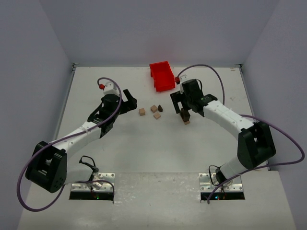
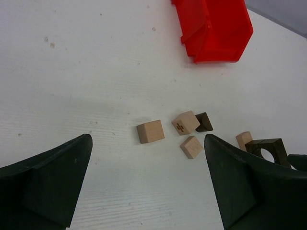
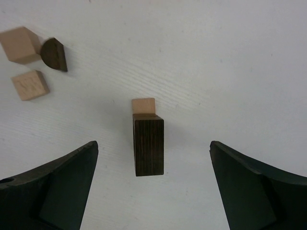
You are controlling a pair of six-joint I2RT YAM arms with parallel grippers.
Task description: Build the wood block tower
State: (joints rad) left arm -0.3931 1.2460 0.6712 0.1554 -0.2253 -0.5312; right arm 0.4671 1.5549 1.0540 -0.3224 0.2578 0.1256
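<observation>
Seeing my left jaws wide open and empty at 9 o'clock, loose blocks point(image 1: 154, 109) at centre, and the tower point(image 3: 148, 143) at 3 o'clock, standing untouched between my right jaws, which are also wide open.

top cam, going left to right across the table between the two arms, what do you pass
left tool → lone pale block → cluster of three small blocks → wood block tower
</observation>
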